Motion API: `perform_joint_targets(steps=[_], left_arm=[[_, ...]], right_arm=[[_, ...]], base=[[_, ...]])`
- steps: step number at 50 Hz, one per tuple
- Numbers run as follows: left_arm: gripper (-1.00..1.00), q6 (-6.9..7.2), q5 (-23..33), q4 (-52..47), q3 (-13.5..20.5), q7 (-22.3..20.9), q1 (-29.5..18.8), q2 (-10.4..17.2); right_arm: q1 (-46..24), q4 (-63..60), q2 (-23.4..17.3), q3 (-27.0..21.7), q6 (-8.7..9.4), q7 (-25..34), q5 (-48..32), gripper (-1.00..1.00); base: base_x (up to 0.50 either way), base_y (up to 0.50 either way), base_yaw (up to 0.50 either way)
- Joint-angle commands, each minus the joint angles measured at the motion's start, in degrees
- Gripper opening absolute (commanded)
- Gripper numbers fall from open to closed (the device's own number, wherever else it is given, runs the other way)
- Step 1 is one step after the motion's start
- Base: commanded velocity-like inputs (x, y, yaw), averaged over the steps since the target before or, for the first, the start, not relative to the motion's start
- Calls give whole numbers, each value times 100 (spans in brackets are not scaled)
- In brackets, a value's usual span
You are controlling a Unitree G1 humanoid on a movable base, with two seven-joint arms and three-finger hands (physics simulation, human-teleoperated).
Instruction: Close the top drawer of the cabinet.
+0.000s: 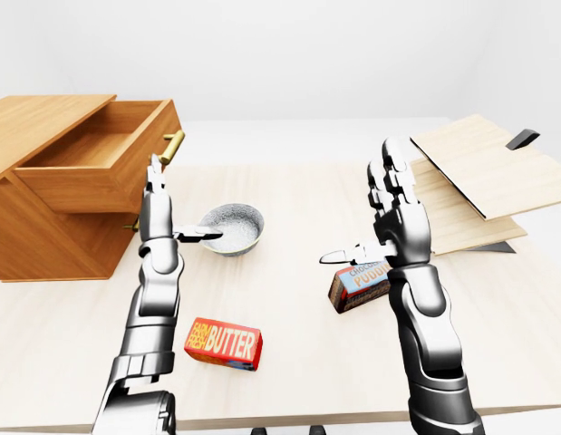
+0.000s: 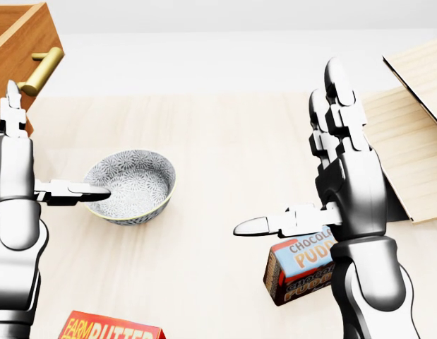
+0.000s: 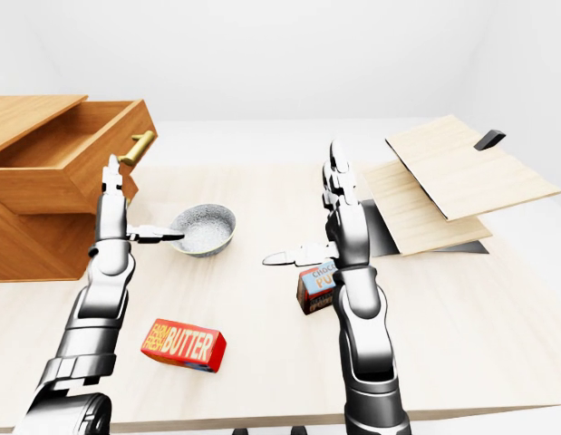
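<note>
The top drawer (image 1: 103,168) stands pulled out of the cabinet (image 1: 44,227) at the left of the left-eye view, its brass handle (image 1: 171,145) sticking out toward the middle of the table (image 1: 289,344). The drawer's long axis runs from that handle face into the cabinet body, toward the left edge of the frame, so closing it means a push leftward along that line.

The left hand (image 1: 159,217) is clearly the nearer one. It is raised with fingers straight up and spread, thumb out sideways over the patterned bowl (image 1: 230,227), holding nothing. In the left-eye view its fingertips (image 1: 155,168) sit just below and slightly left of the handle, close beside the drawer's front face; whether they touch the wood cannot be told. The drawer front lies up and to the left of the palm.

The right hand (image 1: 395,222) is well apart, in the right half of the frame above the chocolate pudding box (image 1: 359,283), also wide open and empty, fingers up. It plays no likely part here.

The butter box (image 1: 223,343) lies low in the frame, out of the pushing line.
</note>
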Motion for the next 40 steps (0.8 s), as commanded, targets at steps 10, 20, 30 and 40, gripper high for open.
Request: perform_joint_targets(steps=[10,20,30,40], left_arm=[[100,0,-221,533,484,677,-26,546],[100,0,-347,873,588,905,-174,753],[100,0,-446,1476,660,971,-603,1242],[100,0,-470,1578,765,947,-779,1532]], right_arm=[[-45,37,-7,-11,0,-10,2,100],[-19,27,-14,-17,0,-3,2,100],[-19,74,-20,-36,0,2,1,100],[-42,133,-10,-20,0,-29,-19,100]], base=[[0,0,0],[0,0,0],[0,0,0],[0,0,0]])
